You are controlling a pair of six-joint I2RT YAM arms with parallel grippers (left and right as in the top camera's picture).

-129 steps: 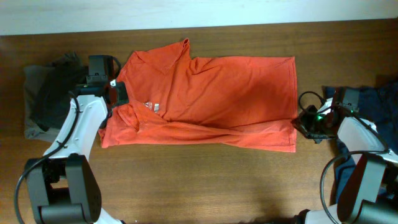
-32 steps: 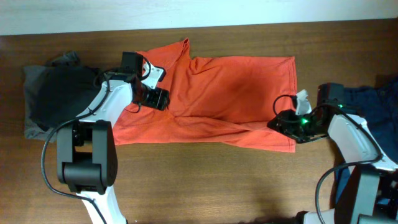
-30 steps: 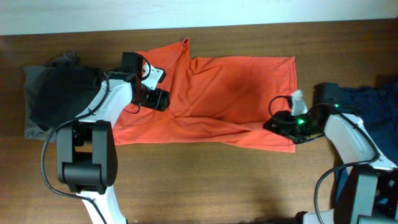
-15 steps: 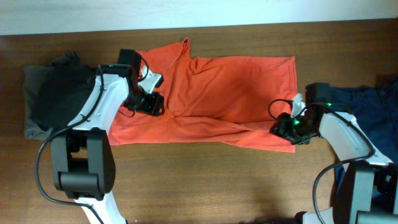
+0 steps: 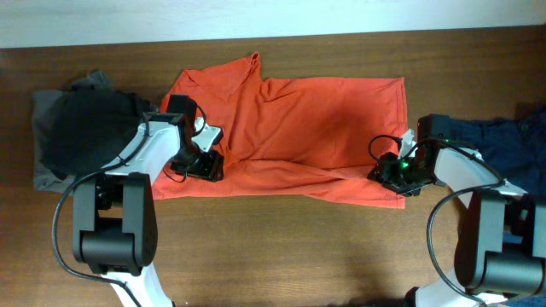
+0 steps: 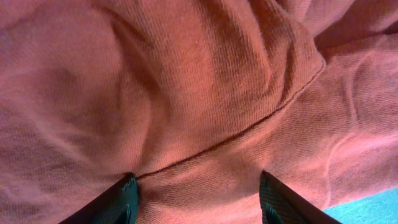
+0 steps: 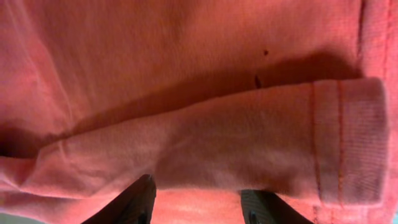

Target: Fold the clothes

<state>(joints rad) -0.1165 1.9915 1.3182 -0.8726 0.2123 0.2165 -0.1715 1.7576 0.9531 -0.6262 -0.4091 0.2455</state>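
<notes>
The orange-red T-shirt lies spread across the middle of the table, with its front edge doubled over in a long fold; no lettering shows. My left gripper is down on the shirt's left part. In the left wrist view it is open, and its fingertips press on the fabric beside a seam. My right gripper is at the shirt's right front corner. In the right wrist view it is open just below a folded hem roll.
A black garment lies on a grey one at the table's left end. A navy blue garment lies at the right end, beside my right arm. Bare wood table runs along the front.
My left gripper has moved from the shirt's upper left toward the front, onto the left fold. My right gripper has stayed at the right front hem and shifted slightly.
</notes>
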